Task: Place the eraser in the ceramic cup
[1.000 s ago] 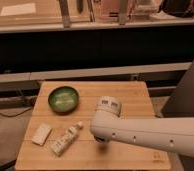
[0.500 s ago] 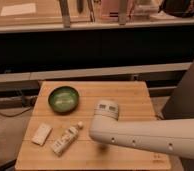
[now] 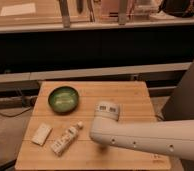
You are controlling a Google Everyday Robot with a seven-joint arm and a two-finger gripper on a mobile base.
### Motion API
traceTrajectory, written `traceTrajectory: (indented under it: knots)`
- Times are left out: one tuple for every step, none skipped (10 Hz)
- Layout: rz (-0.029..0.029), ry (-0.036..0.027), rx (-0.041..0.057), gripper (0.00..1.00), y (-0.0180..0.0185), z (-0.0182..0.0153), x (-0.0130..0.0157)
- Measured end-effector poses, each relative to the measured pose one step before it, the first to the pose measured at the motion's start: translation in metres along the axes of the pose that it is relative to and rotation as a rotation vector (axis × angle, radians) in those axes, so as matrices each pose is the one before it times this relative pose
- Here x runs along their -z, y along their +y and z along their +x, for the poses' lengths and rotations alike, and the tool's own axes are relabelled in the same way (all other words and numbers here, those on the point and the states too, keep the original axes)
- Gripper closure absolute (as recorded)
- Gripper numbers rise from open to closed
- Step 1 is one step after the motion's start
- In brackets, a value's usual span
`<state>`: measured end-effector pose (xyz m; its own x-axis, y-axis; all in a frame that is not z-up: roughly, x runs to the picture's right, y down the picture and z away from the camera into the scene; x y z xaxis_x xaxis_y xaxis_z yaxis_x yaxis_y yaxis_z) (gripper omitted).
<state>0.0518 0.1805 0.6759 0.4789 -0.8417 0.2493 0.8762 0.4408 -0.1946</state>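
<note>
The black eraser and the white ceramic cup do not show in the camera view; they are either hidden behind my arm or out of view. My white arm (image 3: 140,137) reaches in from the right and is raised well above the middle and right of the wooden table (image 3: 125,92). Its round joint (image 3: 107,110) sits near the table's centre. The gripper is hidden under the arm's end, near the table's middle front.
A green bowl (image 3: 63,98) stands at the back left of the table. A pale whitish flat block (image 3: 41,134) lies at the front left. A white tube with a small cap (image 3: 66,139) lies next to it, close to the arm's end. A dark shelf runs behind the table.
The arm has shifted slightly toward the table's front. The bowl, block and tube have not moved.
</note>
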Motion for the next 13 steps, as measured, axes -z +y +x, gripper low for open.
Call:
traceTrajectory:
  knots:
    - [0.00109,-0.00098,0.00136,0.2,0.00009,-0.00015,0.00007]
    - [0.00029,-0.00127,0.00011,0.2,-0.00013,0.00007,0.00015]
    - [0.0006,-0.00512,-0.0005,0.2,-0.00068,0.00014,0.00019]
    - [-0.00123,-0.00172,-0.00136,0.2,0.00025,0.00003,-0.00012]
    - [-0.00004,-0.00368,-0.00028,0.2,-0.0001,0.00021,0.00013]
    - [-0.00095,-0.01022,-0.00306,0.2,0.00027,0.00054,-0.00051]
    - [-0.00066,-0.04066,-0.00712,0.2,-0.00058,0.00156,-0.0009]
    - [-0.00942,-0.0913,-0.01648,0.2,-0.00017,0.00368,-0.00132]
    - [0.00093,-0.10697,-0.01079,0.2,-0.00301,0.00224,-0.0008]
    - [-0.00152,-0.0719,-0.0128,0.2,0.00021,0.00188,-0.00105]
    - [0.00499,-0.09161,-0.0201,0.2,-0.00082,0.0034,-0.00245]
    - [0.00211,-0.05566,-0.00951,0.2,0.00086,0.00261,-0.0014]
    - [0.0038,-0.0374,-0.01292,0.2,0.00106,0.00359,-0.00152]
